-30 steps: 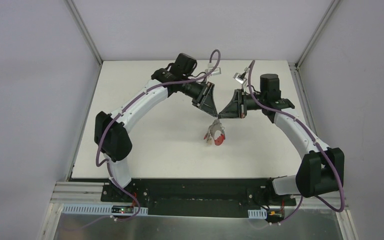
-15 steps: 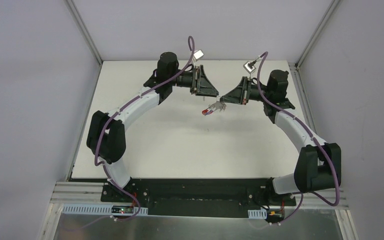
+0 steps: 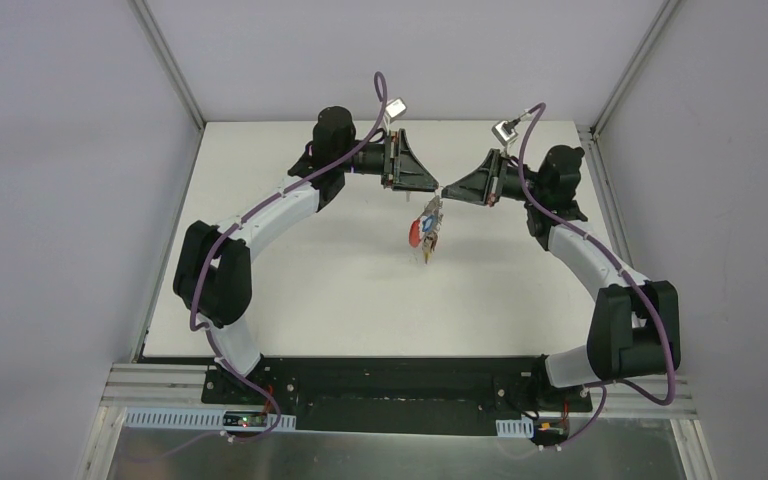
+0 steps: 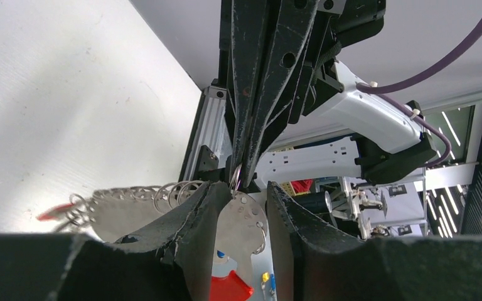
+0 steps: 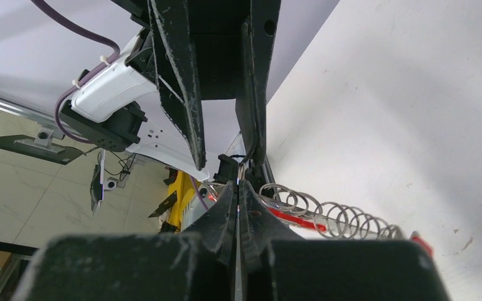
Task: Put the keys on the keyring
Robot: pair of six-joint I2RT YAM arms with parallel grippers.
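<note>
My two arms curve out from the near edge of the desk (image 3: 290, 290) and meet over its far half, roughly midway between the left and right edges. Nearest of what I handle is the keyring (image 3: 426, 228), which dangles in the air clear of the desk, red section low and to the left. The keys (image 4: 265, 277) hang at its lower end; I can make out a yellow and a blue head side by side, and the others are too small to tell apart. A row of small wire rings (image 5: 317, 210) runs along the keyring's curve. Just above, my right gripper (image 3: 443, 192) is pressed together on the keyring's top end and carries its whole weight. My left gripper (image 3: 434, 188) faces it tip to tip with its fingers spread. A flat silver plate (image 4: 241, 216) of the keyring sits in the gap between them, and I cannot tell whether either finger touches it.
</note>
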